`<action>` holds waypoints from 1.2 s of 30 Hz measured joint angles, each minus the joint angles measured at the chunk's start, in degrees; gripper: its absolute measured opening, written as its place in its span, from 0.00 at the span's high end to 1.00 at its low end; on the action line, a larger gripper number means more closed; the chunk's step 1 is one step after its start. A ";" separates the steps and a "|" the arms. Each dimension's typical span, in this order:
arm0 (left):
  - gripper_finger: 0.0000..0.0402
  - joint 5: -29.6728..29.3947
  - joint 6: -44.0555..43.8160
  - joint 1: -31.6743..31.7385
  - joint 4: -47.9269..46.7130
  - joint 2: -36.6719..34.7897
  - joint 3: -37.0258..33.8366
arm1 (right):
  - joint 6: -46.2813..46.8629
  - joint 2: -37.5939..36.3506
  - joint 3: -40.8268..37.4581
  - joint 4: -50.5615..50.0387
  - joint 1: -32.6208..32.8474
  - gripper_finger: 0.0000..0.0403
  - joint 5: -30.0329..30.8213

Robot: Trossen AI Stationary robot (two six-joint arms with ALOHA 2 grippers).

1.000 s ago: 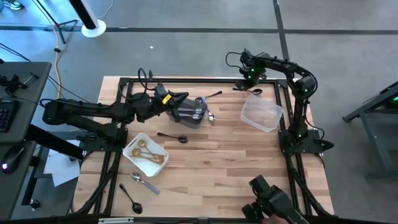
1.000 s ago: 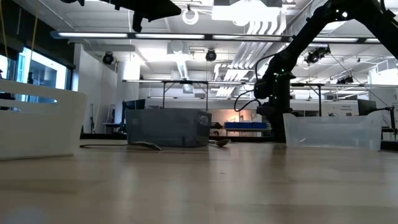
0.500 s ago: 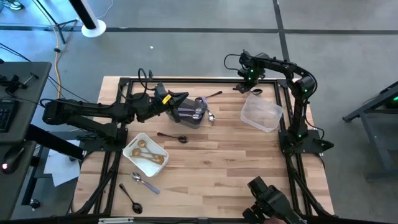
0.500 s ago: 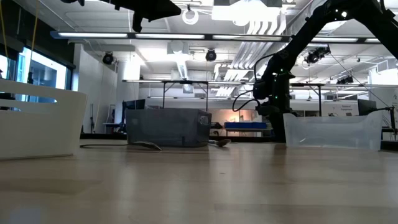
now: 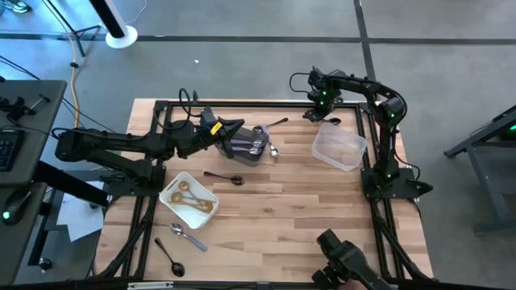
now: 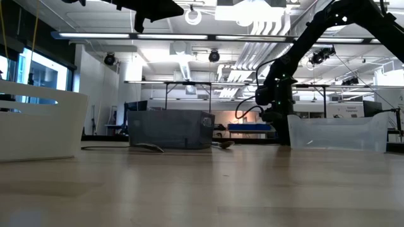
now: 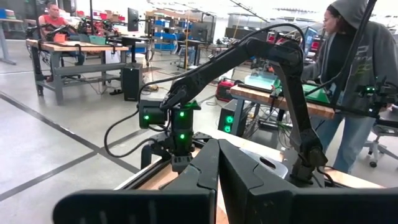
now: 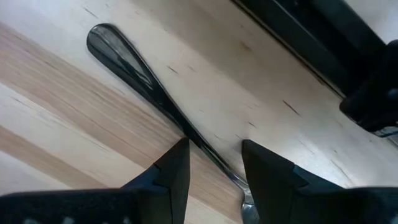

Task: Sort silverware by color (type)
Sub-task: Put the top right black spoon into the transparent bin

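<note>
While right hand [image 8: 211,171] straddles black spoon [image 8: 134,68], clear tub [image 5: 339,149] beside, grey bin [image 5: 246,145] apart.

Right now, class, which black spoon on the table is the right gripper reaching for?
The black spoon at the table's far edge, beside the clear tub; the right gripper has its open jaws straddling its handle. The other black spoons lie nearer the white tray.

Spoons [image 5: 189,196] in tray [image 5: 208,193].

a wooden table [image 5: 282,209] carries a white tray [image 5: 174,208] at lower left, a grey bin [image 5: 246,153] at upper centre, a clear tub [image 5: 339,149] at upper right, and loose black spoons [image 5: 225,177].
</note>
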 joint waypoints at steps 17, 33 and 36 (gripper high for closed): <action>1.00 -0.49 2.96 0.03 -0.07 0.00 0.00 | -4.94 0.10 -0.22 1.12 0.60 0.69 3.73; 1.00 -0.47 2.97 0.06 -1.27 0.00 0.00 | -14.58 0.12 -0.22 0.87 1.51 0.71 2.68; 1.00 -0.47 2.99 0.06 -1.27 0.00 0.00 | -14.12 0.12 -0.24 0.89 1.57 0.71 2.66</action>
